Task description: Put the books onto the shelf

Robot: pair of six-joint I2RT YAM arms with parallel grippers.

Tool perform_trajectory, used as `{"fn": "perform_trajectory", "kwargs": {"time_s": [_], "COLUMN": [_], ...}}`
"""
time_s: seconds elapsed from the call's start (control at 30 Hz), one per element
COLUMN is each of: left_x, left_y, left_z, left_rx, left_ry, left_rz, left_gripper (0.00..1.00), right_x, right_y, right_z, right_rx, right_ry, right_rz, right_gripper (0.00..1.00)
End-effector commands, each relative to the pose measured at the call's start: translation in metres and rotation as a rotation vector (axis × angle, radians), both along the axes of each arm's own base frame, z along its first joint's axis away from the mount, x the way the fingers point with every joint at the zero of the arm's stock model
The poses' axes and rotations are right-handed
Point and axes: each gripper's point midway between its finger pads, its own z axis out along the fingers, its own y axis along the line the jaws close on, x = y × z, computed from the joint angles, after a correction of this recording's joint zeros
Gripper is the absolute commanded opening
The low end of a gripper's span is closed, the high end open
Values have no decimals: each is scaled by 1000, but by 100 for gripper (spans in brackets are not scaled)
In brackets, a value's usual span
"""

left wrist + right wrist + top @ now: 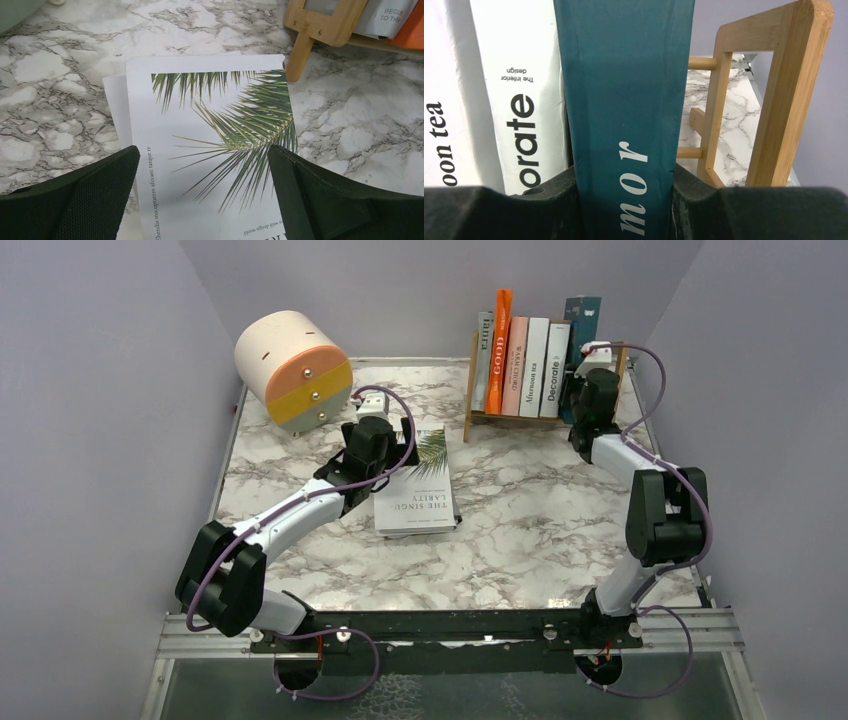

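Observation:
Several books stand upright in the light-wood shelf [472, 390] at the back: grey, orange [498, 350], pink, two white. My right gripper [578, 398] is shut on a teal book [582, 318] at the row's right end. In the right wrist view the teal book [624, 100] stands upright between my fingers, next to the white "Decorate" book [524, 100], with the shelf's end frame [784, 100] just to its right. My left gripper [202, 190] hangs open over a white palm-leaf book [210, 125] lying flat on the table. Another white book [115, 100] peeks out beneath it.
A round cream, orange and yellow drawer drum [295, 370] lies at the back left. The shelf's left leg [300, 55] stands a little to the right of the flat book's far corner. Grey walls close in on both sides of the marble table [540, 510].

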Motion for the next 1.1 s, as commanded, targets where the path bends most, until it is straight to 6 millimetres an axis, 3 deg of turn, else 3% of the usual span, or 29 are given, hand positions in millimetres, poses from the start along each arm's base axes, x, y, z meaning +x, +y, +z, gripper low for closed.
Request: {"fn": "perform_trajectory", "kwargs": {"time_s": [0.0,0.13,0.43,0.6,0.8,0.97,1.07], "left_x": [5,5,4,4,2,0,-2], "left_y": [-5,-5,-3,-2,2,6,11], "left_z": [13,13,14,17,20,20,17], "left_rx": [-15,-16,-9,-12,-16,-15,-5], "left_ry": [-31,-32,-33,-38,-43,-41,-28], "left_rz": [-16,-15,-13,-11,5,25,45], "left_gripper": [99,99,99,99,99,99,99], "right_x": [13,13,8,2,-16,-44,-66], "right_y": [5,5,8,9,4,3,14], "right_z": [14,16,25,35,68,100,114], "right_rx": [32,43,79,97,108,139,187], "right_ry": [-31,-31,-48,-69,-122,-159,-155], "right_rz": [22,14,24,22,-2,-6,46], "right_gripper": [4,25,55,57,58,60,61]}}
